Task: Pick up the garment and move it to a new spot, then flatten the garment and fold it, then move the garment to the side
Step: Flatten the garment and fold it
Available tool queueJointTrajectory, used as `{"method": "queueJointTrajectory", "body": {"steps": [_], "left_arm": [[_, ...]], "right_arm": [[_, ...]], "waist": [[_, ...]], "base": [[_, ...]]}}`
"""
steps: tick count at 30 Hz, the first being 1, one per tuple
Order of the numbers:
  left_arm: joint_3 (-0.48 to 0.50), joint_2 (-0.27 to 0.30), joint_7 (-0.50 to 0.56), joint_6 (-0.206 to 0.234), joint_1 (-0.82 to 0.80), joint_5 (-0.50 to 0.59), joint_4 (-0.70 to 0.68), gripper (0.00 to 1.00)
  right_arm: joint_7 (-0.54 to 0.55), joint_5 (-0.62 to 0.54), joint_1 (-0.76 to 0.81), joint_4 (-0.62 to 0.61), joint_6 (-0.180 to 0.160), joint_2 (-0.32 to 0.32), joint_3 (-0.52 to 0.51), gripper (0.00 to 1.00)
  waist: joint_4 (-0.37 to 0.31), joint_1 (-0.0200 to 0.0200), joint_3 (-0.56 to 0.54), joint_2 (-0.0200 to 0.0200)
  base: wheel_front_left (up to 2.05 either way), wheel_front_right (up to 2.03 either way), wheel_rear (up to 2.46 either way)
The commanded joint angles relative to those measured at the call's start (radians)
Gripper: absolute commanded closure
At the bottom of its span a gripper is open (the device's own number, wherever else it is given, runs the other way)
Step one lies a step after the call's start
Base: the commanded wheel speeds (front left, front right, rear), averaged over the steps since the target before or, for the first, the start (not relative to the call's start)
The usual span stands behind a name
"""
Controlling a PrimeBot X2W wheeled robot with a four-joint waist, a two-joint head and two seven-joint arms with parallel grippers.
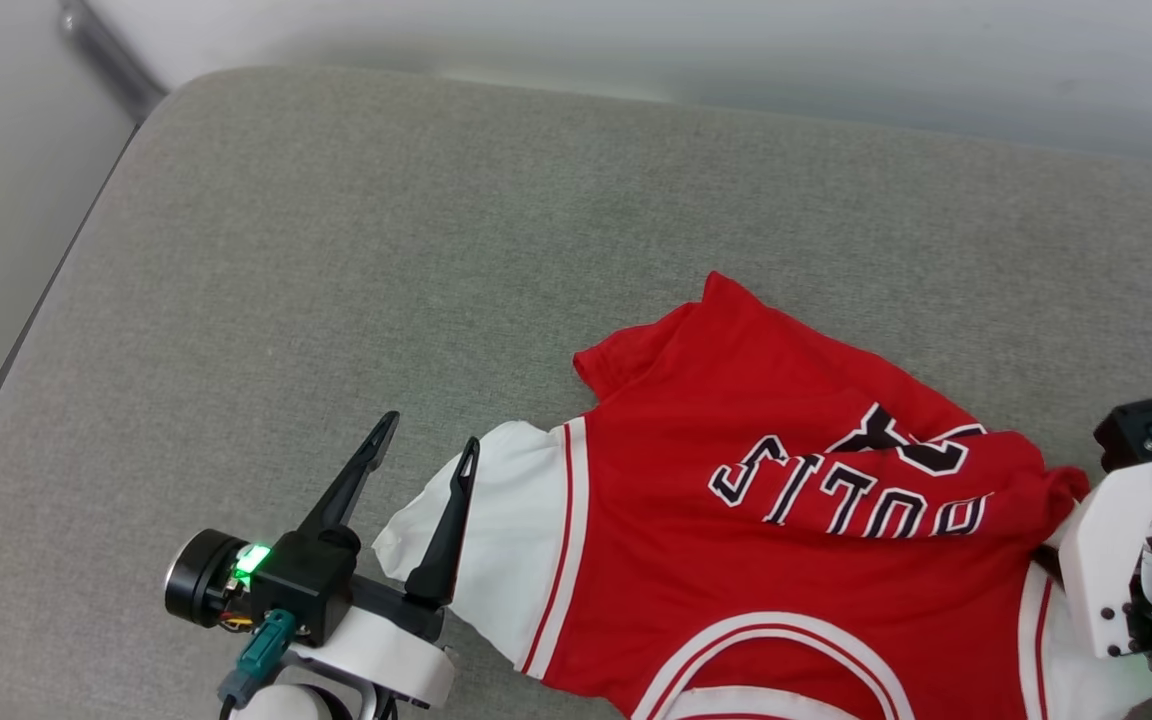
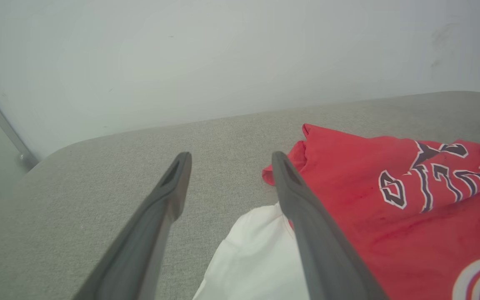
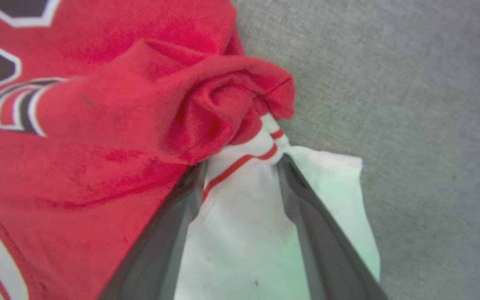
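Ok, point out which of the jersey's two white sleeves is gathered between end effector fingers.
The sleeve on the robot's right: its cloth puckers between the fingers of the right end effector. The left sleeve lies spread, unpinched, by the left end effector.

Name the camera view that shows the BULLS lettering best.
Head view: most of the lettering lies in sight, upside down. Left wrist view catches it slanted and cropped; right wrist view, just blurred edges.
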Motion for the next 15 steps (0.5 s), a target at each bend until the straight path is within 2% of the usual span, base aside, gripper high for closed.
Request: {"method": "queueJointTrajectory", "body": {"steps": [1, 9, 10, 15], "left_arm": [[-0.001, -0.005, -0.002, -0.006, -0.013, 0.006, -0.002, 0.0], [-0.007, -0.024, -0.002, -0.015, -0.022, 0.012, 0.005, 0.0], [-0.005, -0.03, -0.002, -0.022, -0.023, 0.014, 0.009, 0.0], [0.004, -0.034, -0.002, -0.025, -0.019, 0.018, 0.014, 0.0]], "right_arm": [[-0.013, -0.003, -0.004, 0.03, -0.001, 0.006, 0.017, 1.0], [-0.134, -0.054, -0.122, 0.111, -0.001, -0.001, 0.007, 1.0], [-0.188, -0.107, -0.195, 0.172, -0.001, -0.007, 0.003, 1.0], [-0.269, -0.192, -0.266, 0.266, -0.001, -0.003, -0.008, 1.0]], "waist": [[0.011, 0.0, 0.009, -0.0001], [0.033, 0.0, 0.022, -0.0001], [0.044, 0.0, 0.02, -0.0001], [0.053, 0.0, 0.015, -0.0001]], "base": [[0.0, 0.0, 0.0], [0.0, 0.0, 0.0], [0.0, 0.0, 0.0], [0.0, 0.0, 0.0]]}}
